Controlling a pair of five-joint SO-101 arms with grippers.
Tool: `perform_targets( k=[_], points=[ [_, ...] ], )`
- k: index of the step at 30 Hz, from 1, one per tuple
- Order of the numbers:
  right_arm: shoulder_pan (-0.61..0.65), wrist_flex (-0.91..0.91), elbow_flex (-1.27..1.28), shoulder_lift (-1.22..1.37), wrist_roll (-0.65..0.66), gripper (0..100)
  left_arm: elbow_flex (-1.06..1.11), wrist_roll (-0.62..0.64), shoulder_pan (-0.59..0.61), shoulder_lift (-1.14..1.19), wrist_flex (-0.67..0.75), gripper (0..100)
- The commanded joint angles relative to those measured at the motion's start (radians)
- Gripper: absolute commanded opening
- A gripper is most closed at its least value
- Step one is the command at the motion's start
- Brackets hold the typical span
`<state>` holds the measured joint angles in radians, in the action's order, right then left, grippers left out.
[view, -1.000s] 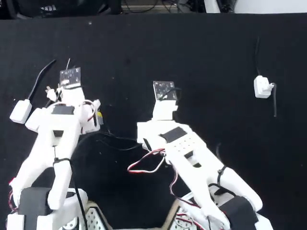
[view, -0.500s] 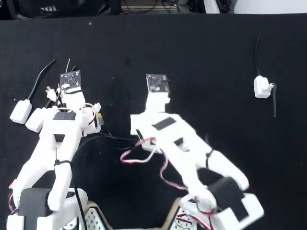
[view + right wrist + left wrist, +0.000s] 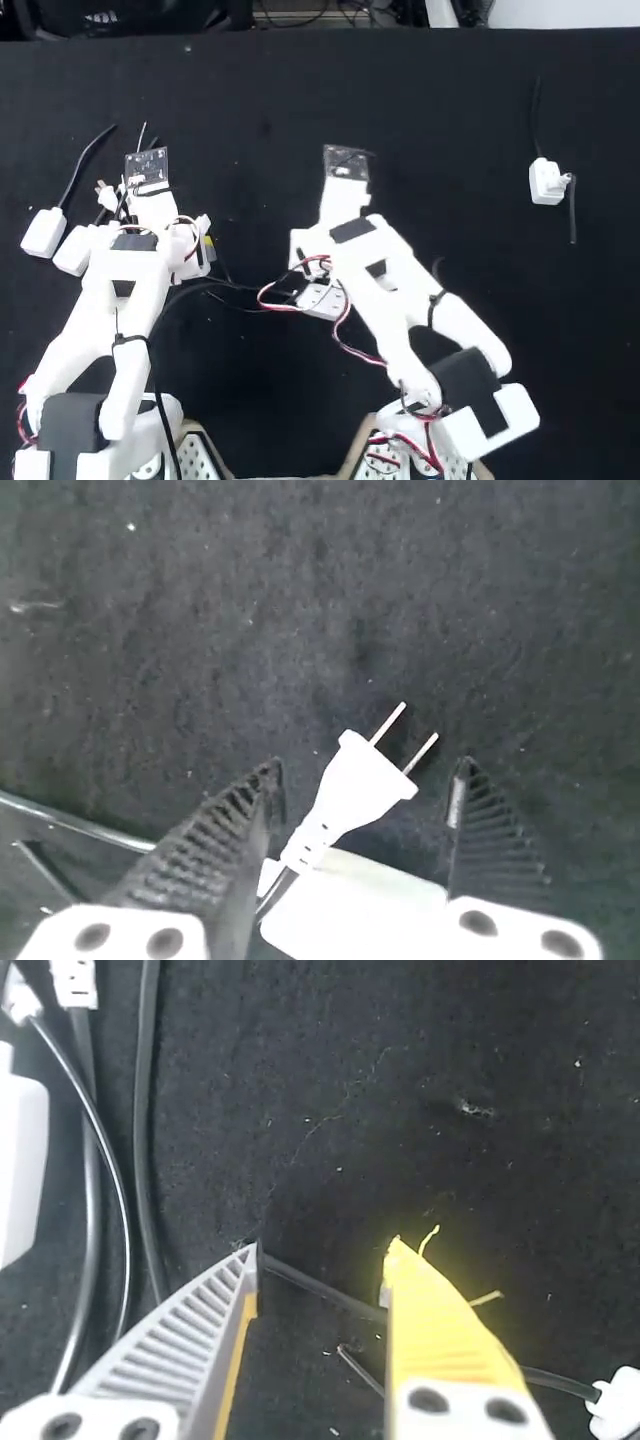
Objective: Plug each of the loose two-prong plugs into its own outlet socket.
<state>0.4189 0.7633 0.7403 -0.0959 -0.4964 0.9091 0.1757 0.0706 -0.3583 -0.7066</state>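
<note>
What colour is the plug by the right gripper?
The plug is white. The right wrist view shows it best.

White two-prong plug (image 3: 358, 778) lies loose, prongs bare; white outlet socket (image 3: 546, 181) right beside it.

High camera overlooks the table (image 3: 450, 120); wrist cameras face it from close.

Two arms (image 3: 110, 290), two outlet sockets (image 3: 547, 182) — two plugs (image 3: 360, 780)
</note>
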Motion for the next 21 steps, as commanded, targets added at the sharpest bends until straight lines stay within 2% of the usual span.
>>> perform_targets(
  k=[1,4,10,16,19,21],
  points=[
    [-0.02,0.009,0.007,-0.088,-0.009,25.7,-0.007,0.015,-0.001,-0.032,0.015,20],
    [-0.015,-0.011,0.033,-0.097,-0.011,25.5,-0.007,0.015,-0.001,-0.032,0.014,20],
    [0.018,-0.173,0.102,-0.013,-0.083,25.4,-0.007,0.015,-0.001,-0.032,0.014,20],
    [0.066,-0.172,0.061,0.044,-0.077,24.0,-0.005,0.017,-0.001,-0.032,0.014,20],
    [0.061,-0.172,0.061,0.012,-0.057,12.2,-0.005,0.017,0.001,-0.032,0.014,20],
    [0.046,-0.172,0.067,-0.033,0.043,1.1,-0.005,0.017,-0.001,-0.032,0.014,20]
  ],
)
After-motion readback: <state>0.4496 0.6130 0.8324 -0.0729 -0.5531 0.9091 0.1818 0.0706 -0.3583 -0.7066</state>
